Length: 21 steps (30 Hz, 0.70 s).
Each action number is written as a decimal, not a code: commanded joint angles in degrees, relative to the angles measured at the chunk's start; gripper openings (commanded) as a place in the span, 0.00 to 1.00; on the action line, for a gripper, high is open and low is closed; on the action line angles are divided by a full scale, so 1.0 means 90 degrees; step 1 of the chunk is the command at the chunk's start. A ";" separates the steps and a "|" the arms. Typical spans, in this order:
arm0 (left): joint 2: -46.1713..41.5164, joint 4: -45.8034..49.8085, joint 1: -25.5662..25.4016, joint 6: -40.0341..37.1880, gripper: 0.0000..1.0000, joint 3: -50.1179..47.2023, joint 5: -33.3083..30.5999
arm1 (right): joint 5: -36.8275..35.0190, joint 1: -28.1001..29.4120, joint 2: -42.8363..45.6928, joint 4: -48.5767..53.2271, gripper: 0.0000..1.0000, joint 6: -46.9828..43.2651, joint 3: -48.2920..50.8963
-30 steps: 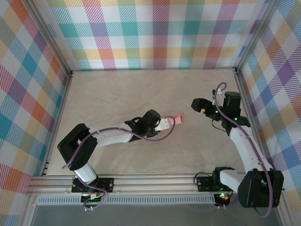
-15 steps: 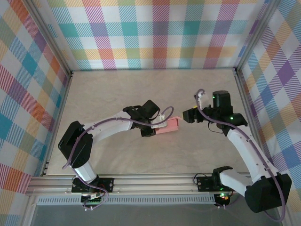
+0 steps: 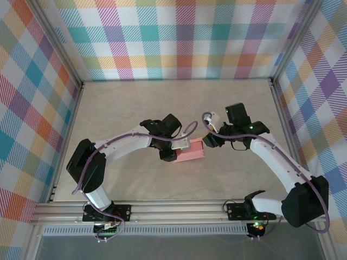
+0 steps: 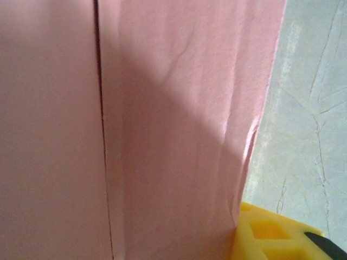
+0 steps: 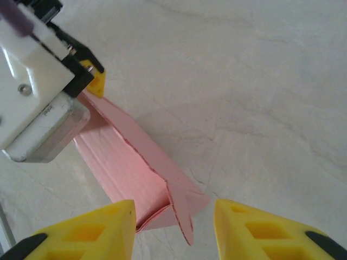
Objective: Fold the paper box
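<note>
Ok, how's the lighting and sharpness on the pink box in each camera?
Left wrist view: the paper box sits very close, with a broad diagonal shadow darkening its lower part; no glare. Right wrist view: box edges crisp, a soft shadow on the table beside it, the yellow fingers slightly blurred. Top view: even light, all sharp.

The right hand (image 5: 174,225) moved near the paper box (image 5: 130,162).

box (image 3: 192,154) | on table (image 3: 135,103), centre | left end in left gripper (image 3: 178,154) | right end free, just beyond right gripper (image 3: 207,142) fingers (image 5: 89,230)
</note>
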<state>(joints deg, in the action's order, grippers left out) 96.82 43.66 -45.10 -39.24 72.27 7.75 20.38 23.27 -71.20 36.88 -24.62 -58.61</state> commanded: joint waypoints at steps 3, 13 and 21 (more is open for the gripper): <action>0.0257 0.0754 0.0041 -0.0078 0.36 -0.0008 0.0235 | 0.0353 0.0062 -0.0382 0.0602 0.39 -0.0977 -0.0431; 0.0268 0.0673 0.0044 -0.0112 0.36 -0.0024 0.0178 | 0.0298 0.0071 -0.0647 0.0869 0.14 -0.1122 -0.0627; 0.0258 0.0609 0.0052 -0.0157 0.36 -0.0068 0.0108 | 0.0065 0.0064 -0.0749 0.0759 0.17 -0.1064 -0.0568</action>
<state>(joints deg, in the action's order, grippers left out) 97.03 44.64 -44.88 -39.88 72.60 8.43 20.97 23.62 -77.12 42.98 -33.50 -62.81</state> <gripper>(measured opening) 0.398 0.166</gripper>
